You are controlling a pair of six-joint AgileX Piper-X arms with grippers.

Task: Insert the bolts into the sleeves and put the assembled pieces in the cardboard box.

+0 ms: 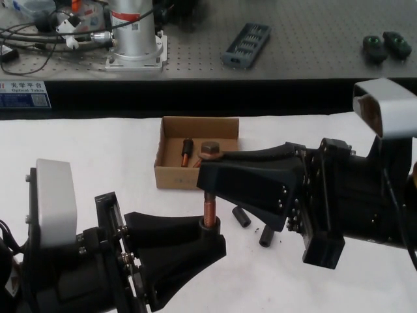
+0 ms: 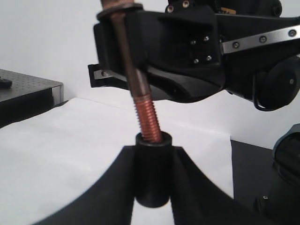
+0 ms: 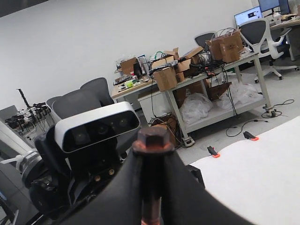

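Note:
My left gripper is shut on a black sleeve and holds it upright above the white sheet. A copper bolt hangs straight above it, with its threaded tip just inside the sleeve's mouth. My right gripper is shut on that bolt below its hex head, coming in from the right. In the left wrist view the right gripper fills the upper part. Behind them stands the cardboard box, with an assembled bolt and sleeve lying in it. Two loose sleeves lie on the sheet.
The left arm's wrist camera faces my right gripper at close range. Beyond the white sheet runs a perforated bench carrying a metal post base, a grey rack, cables and two dark parts.

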